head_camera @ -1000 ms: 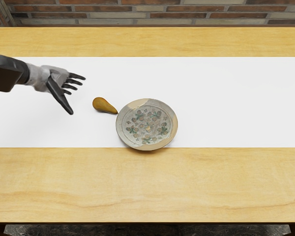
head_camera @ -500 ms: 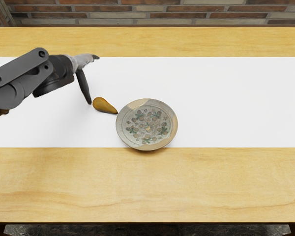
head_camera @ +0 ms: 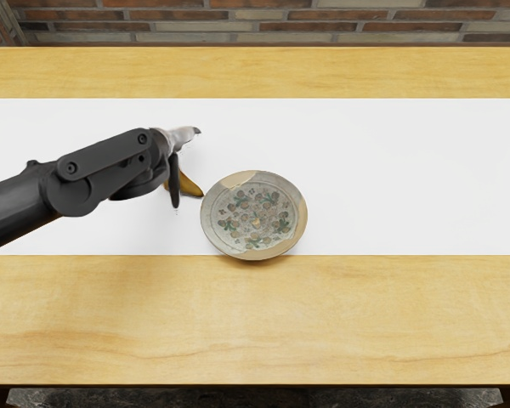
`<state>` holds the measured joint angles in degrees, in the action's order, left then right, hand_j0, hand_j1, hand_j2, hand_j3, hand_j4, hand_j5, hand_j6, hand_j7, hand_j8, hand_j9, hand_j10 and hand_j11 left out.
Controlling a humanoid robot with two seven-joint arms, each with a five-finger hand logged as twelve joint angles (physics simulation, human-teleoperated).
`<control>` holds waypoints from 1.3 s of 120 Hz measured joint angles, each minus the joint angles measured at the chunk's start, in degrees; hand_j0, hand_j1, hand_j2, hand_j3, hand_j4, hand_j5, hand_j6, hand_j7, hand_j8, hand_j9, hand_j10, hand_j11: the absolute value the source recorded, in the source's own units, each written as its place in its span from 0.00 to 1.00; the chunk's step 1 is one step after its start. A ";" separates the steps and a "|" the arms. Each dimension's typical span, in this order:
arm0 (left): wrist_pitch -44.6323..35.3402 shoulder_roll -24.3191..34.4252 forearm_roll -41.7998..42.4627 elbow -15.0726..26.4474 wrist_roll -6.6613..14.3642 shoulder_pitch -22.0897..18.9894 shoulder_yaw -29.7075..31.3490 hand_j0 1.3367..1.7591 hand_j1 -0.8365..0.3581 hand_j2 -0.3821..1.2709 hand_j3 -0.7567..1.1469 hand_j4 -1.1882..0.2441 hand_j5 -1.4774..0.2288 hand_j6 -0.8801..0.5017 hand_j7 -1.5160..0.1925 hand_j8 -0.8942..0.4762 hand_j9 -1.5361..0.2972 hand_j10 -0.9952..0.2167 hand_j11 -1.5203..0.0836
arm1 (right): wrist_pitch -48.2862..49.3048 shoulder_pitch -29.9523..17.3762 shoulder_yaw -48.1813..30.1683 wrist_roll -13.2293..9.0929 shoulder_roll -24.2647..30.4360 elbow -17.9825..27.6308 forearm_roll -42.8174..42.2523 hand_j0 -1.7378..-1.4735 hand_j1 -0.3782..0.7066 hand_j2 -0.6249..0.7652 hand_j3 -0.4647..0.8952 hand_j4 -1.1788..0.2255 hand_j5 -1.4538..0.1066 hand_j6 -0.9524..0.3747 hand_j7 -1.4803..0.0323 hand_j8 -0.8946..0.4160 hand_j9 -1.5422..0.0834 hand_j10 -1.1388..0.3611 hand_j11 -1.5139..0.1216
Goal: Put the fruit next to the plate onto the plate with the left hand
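Note:
A brown pear (head_camera: 191, 189) lies on the white runner, touching the left rim of the patterned plate (head_camera: 298, 223). Only its narrow end shows, because my left hand (head_camera: 179, 163) hangs right over its rounded end. The hand is open: the thumb (head_camera: 174, 189) points down on the pear's near left side and another finger (head_camera: 187, 132) sticks out past its far side. I cannot see any finger closed around the fruit. The dark forearm (head_camera: 76, 174) comes in from the left edge. The right arm is out of view.
A white runner (head_camera: 391, 170) crosses the wooden table (head_camera: 255, 323) from left to right. A brick wall (head_camera: 255, 21) runs behind the table's far edge.
My left arm has swung right and toward the near side, from beside the pear to directly over it. The pear and plate have not moved.

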<state>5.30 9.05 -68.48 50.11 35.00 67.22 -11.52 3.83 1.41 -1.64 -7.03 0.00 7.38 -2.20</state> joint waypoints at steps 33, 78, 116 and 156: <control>-5.04 -1.21 0.01 -1.89 0.00 0.81 2.79 0.76 0.97 0.24 0.40 0.81 0.84 0.61 0.87 0.63 0.82 0.80 0.93 | 0.02 0.00 0.03 0.00 0.00 0.00 0.00 0.30 0.03 0.45 0.34 0.84 0.93 0.72 0.98 0.68 0.95 0.76 0.93; -5.36 -1.76 0.25 -2.12 0.00 0.55 5.29 0.76 0.78 0.26 0.40 0.67 0.69 0.47 0.71 0.48 0.68 0.63 0.76 | 0.02 0.00 0.03 0.00 0.00 0.00 0.01 0.30 0.03 0.45 0.34 0.84 0.93 0.72 0.98 0.68 0.95 0.76 0.93; -5.38 -1.76 0.39 -2.12 -0.01 0.55 5.74 0.76 0.63 0.29 0.40 0.56 0.57 0.36 0.60 0.37 0.57 0.51 0.64 | 0.02 0.00 0.03 0.00 0.00 0.00 0.00 0.30 0.03 0.45 0.34 0.84 0.93 0.72 0.98 0.68 0.95 0.76 0.93; -5.34 -1.84 0.46 -2.12 0.00 0.55 6.61 0.76 0.51 0.30 0.40 0.48 0.48 0.28 0.51 0.29 0.48 0.41 0.54 | 0.00 0.00 0.02 0.00 0.00 0.00 0.00 0.30 0.03 0.45 0.34 0.84 0.93 0.72 0.98 0.68 0.95 0.76 0.93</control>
<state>-0.05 7.21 -68.02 47.99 35.00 67.76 -4.91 3.84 1.41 -1.62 -7.03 0.00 7.38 -2.20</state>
